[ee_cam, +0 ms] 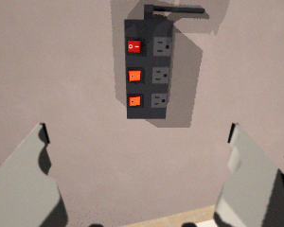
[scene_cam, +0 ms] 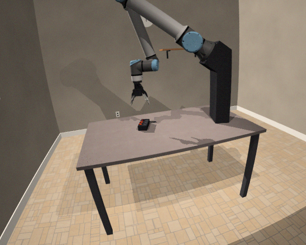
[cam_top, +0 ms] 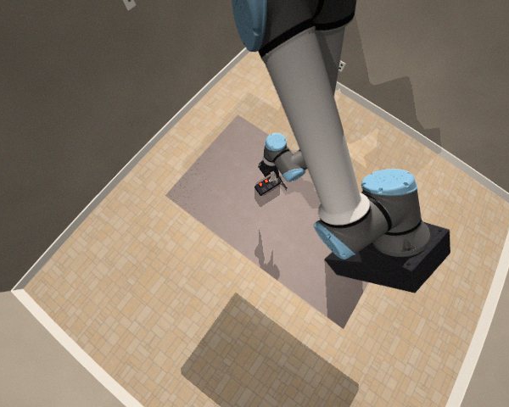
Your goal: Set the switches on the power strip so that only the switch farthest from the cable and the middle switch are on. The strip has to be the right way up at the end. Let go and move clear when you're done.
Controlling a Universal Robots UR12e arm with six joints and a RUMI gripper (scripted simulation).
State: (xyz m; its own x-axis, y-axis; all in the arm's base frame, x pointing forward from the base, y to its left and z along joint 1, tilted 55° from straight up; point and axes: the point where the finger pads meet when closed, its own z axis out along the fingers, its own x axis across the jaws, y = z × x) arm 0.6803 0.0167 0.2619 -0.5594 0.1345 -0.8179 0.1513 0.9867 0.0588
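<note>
A grey desk (scene_cam: pixel 116 147) on dark legs is standing on a tan tiled floor (scene_cam: pixel 174 211) and carrying everything else. A black post (scene_cam: pixel 221 87) is rising from the desk's back right corner, and the grey arm (scene_cam: pixel 153 16) with blue joint caps is reaching out from its top and bending down toward the middle of the desk. The claw (scene_cam: pixel 139 99) is hanging above the desk with its jaws spread fully wide, holding nothing and touching nothing. Below it, the black power strip (ee_cam: pixel 148 68) is lying flat on the desk with its switches facing up and its cable (ee_cam: pixel 175 9) leaving the far end. In the wrist view, the middle switch (ee_cam: pixel 134 75) and the switch farthest from the cable (ee_cam: pixel 134 100) are glowing bright orange, while the switch nearest the cable (ee_cam: pixel 134 46) is showing a darker red.
</note>
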